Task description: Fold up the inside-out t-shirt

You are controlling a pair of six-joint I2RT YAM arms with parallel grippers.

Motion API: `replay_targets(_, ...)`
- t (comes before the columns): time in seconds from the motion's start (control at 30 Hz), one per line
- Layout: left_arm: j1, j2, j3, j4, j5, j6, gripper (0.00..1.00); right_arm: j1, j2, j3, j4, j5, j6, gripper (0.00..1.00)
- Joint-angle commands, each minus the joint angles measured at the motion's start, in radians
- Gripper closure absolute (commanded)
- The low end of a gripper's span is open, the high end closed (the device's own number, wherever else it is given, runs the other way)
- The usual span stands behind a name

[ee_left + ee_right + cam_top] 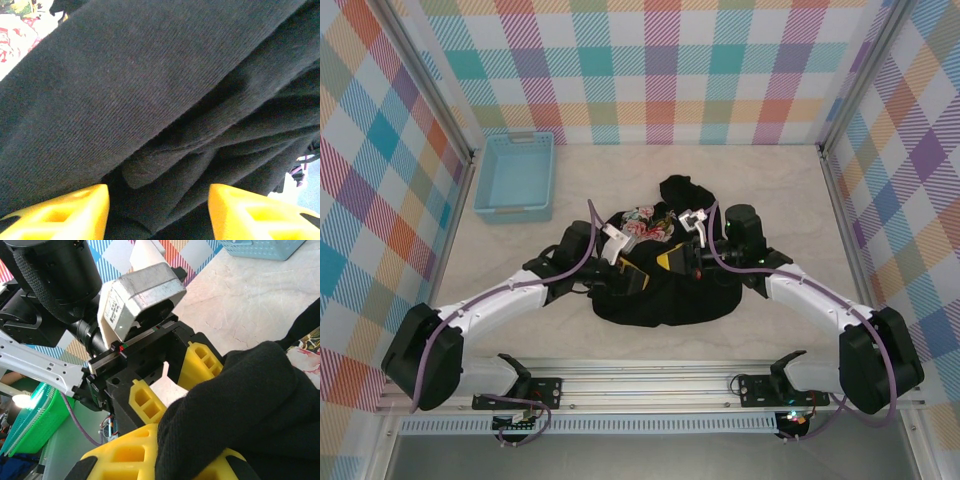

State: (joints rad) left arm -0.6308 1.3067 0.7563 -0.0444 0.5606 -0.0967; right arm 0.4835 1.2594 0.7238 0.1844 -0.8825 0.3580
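The inside-out t-shirt (pixel 665 290) lies crumpled in a black heap at mid-table, its pink-and-white floral patch (pixel 645 222) showing at the far side. My right gripper (pixel 672 262) is shut on a bunch of the black cloth; in the right wrist view the fabric (pixel 250 410) is pinched between its yellow fingers (pixel 120 460). My left gripper (pixel 632 273) faces it from the left, open, right against the shirt. Its two yellow fingertips (pixel 65 210) stand well apart, with loose black folds (pixel 165 165) lying just ahead of them. In the right wrist view, bare table shows between the left gripper's (pixel 180 382) fingers.
A light blue plastic basket (pixel 516 175) stands at the far left of the table, apart from the shirt. Checked walls close in the left, back and right sides. A green basket (pixel 30 425) sits beyond the table's edge in the right wrist view.
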Motion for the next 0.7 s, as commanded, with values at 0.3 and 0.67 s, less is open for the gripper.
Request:
replay_targets(0.3, -0.009, 0.000, 0.058, 0.035, 0.058, 0.023, 0.87, -0.010, -0.032, 0.028, -0.010, 0.009, -0.034, 1.00)
replay_targets(0.67, -0.007, -0.185, 0.093, -0.006, -0.008, -0.081, 1.00, -0.016, -0.071, 0.074, -0.205, 0.286, -0.101, 1.00)
